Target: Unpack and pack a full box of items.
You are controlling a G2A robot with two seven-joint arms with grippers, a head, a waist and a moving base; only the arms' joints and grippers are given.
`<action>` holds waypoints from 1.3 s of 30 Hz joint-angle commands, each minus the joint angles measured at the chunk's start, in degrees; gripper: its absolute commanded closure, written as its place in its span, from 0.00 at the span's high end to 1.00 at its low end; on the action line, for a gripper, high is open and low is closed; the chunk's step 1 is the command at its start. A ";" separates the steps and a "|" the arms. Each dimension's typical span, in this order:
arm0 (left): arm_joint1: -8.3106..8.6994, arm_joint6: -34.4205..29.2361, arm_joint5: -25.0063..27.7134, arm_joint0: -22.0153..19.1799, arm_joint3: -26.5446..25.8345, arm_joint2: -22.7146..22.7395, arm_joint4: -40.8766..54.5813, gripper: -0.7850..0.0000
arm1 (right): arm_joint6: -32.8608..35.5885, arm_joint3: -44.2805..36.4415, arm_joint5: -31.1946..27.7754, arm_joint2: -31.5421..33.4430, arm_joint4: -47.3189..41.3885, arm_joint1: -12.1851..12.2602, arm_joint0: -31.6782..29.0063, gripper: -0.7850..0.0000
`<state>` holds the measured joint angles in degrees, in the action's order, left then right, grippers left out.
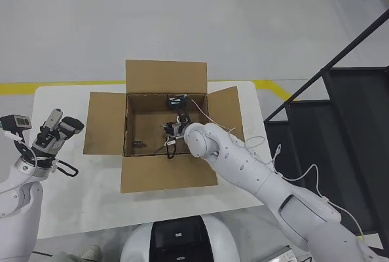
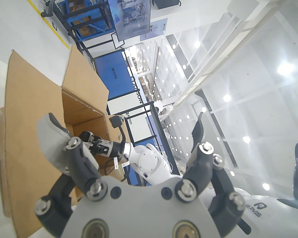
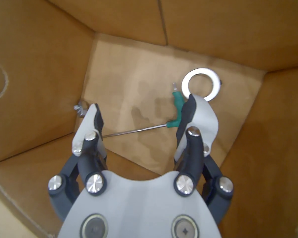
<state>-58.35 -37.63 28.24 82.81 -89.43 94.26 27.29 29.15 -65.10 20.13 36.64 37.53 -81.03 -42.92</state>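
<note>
A flat shiny metal ring [image 3: 186, 85] and a thin green-handled key [image 3: 178, 111] lie in the cardboard box [image 3: 39, 50]; the right tool [image 3: 144, 104] hangs above them, spread wide, empty like the left tool [image 2: 125, 120].

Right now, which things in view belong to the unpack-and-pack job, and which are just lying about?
Job in hand: cardboard box; green-handled key, metal ring and small metal part on its floor; right tool, open above them; left tool, open beside the box.

Just about: table under the box; staircase; yellow floor line.
</note>
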 commanded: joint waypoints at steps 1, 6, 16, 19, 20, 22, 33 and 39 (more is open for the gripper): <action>0.00 0.00 0.00 0.00 0.00 0.00 0.00 1.00 | 0.86 0.87 2.88 -0.80 2.61 -0.39 0.76 0.43; 0.00 0.00 0.00 0.00 0.00 0.00 0.00 1.00 | 3.07 2.91 7.24 -2.14 6.32 -1.40 1.61 0.44; 0.00 0.00 0.00 0.00 0.00 0.00 0.00 1.00 | 2.40 6.93 10.44 -2.20 8.17 -3.33 1.67 0.45; 0.00 0.00 0.00 0.00 0.00 0.00 0.00 1.00 | 1.37 8.00 10.53 -1.74 7.75 -3.92 1.67 0.42; 0.00 0.00 0.00 0.00 0.00 0.00 0.00 1.00 | 1.03 8.36 10.49 -1.58 7.58 -4.13 1.71 0.42; 0.00 0.00 0.00 0.00 0.00 0.00 0.00 1.00 | 0.22 9.27 10.22 -1.22 7.10 -4.54 1.79 0.43; 0.00 0.00 0.00 0.00 0.00 0.00 0.00 1.00 | -2.83 12.83 6.24 -0.93 6.38 -6.68 2.96 1.00; 0.00 0.00 0.00 0.00 0.00 0.00 0.00 1.00 | -2.83 12.83 6.24 -0.93 6.38 -6.68 2.96 1.00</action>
<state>-58.35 -37.63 28.24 82.81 -89.43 94.26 27.29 26.31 -52.28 26.37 35.72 43.90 -87.70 -39.96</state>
